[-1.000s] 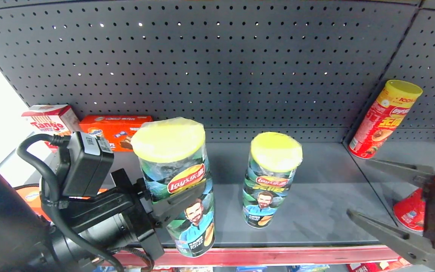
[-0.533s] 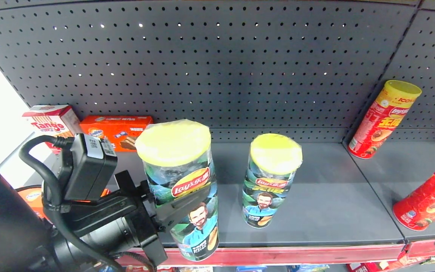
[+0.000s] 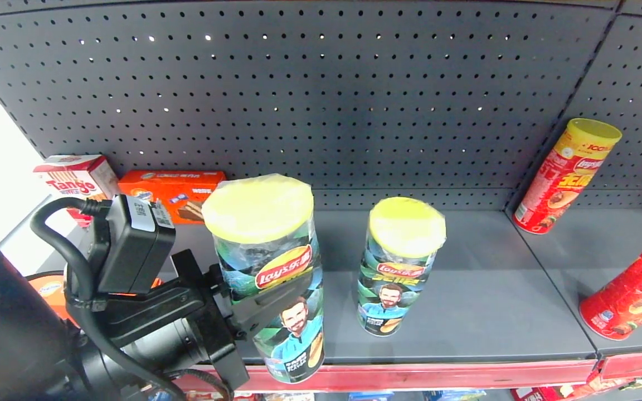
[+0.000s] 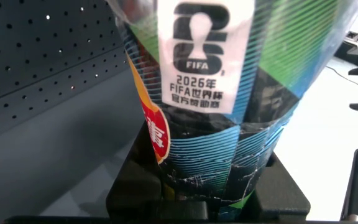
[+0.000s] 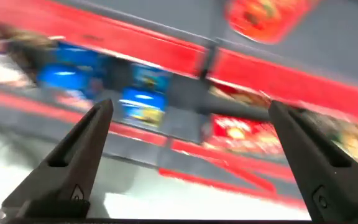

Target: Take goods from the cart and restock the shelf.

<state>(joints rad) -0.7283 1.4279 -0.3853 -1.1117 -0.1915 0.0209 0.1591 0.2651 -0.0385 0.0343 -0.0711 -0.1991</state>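
Shelf (image 3: 466, 312) | L hand (image 3: 268, 303) clamped on chip can (image 3: 265, 250) | R hand (image 5: 190, 109) apart | lower upright, clear of standing can (image 3: 402, 267)

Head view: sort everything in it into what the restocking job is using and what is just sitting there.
In the job:
left gripper, fingers shut on the held green can
shelf

Just sitting there:
standing green can
wafer box
two orange boxes
dark brown box
back red can
right-edge red can

Two green chip cans (image 3: 399, 267), two red chip cans (image 3: 569, 175), four snack boxes (image 3: 170, 192): one white-and-red, two orange, one dark brown.
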